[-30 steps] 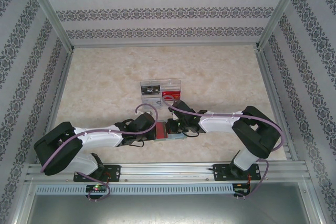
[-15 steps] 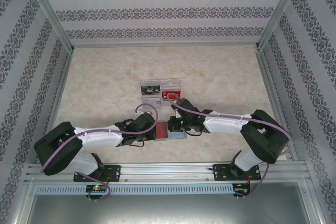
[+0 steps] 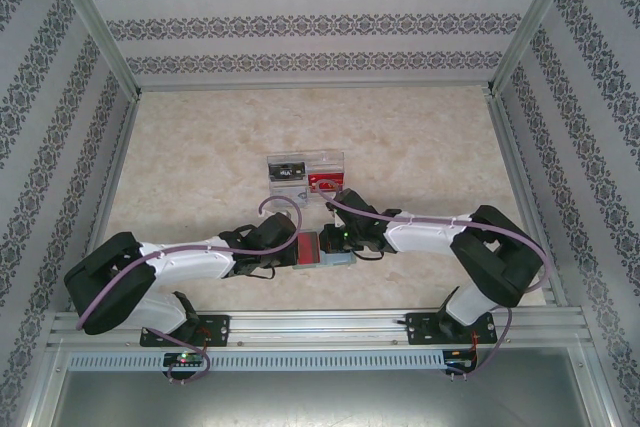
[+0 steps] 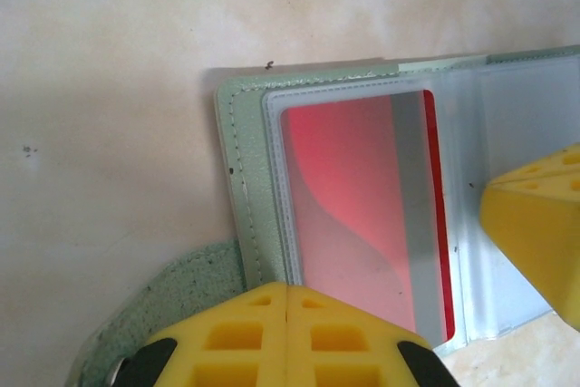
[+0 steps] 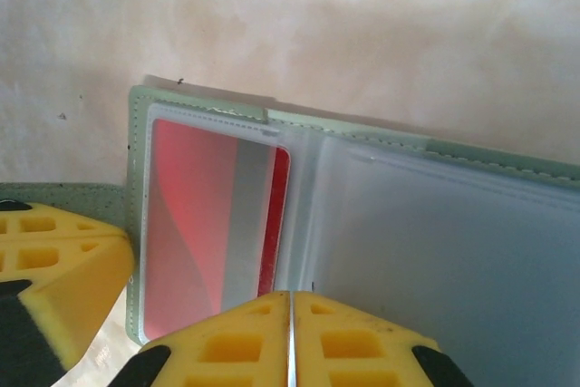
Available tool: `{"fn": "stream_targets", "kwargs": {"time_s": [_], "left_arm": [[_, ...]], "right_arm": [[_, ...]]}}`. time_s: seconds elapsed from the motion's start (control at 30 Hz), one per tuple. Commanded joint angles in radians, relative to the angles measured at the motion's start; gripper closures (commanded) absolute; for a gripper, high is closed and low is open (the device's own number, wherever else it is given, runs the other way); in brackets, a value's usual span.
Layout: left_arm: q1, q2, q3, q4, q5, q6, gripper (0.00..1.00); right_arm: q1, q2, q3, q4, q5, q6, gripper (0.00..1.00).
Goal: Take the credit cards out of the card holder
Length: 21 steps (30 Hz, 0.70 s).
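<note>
the small grey-green folding card holder (image 3: pixel 336 258) lies open on the marbled beige tabletop (image 3: pixel 200 147), near the middle, between both arms. a thin red plastic credit card (image 4: pixel 353 206) sits in its left clear sleeve. the left pincer (image 4: pixel 285 295) and right pincer (image 5: pixel 291 298) have their yellow pads over the holder, the left's pressed together, the right's slightly apart. whether either pinches anything, i cannot tell.

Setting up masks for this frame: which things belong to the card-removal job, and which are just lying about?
Job:
card holder, lying open
red card in its sleeve
left gripper
right gripper

Lying about:
clear tray
dark item in the tray
red piece in the tray, possibly a card
</note>
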Motion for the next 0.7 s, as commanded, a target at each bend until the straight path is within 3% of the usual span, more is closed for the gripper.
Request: {"fn": "stream_targets", "kwargs": {"time_s": [0.0,0.67], "left_arm": [[0.002,-0.022,0.028,-0.044,-0.014,0.021,1.00],[-0.009,0.058,0.023,0.023,0.018,0.005,1.00]], "right_arm": [[0.010,0.009,0.000,0.009,-0.004,-0.015,0.88],[0.014,0.033,0.004,0.019,-0.017,-0.010,0.86]]}}
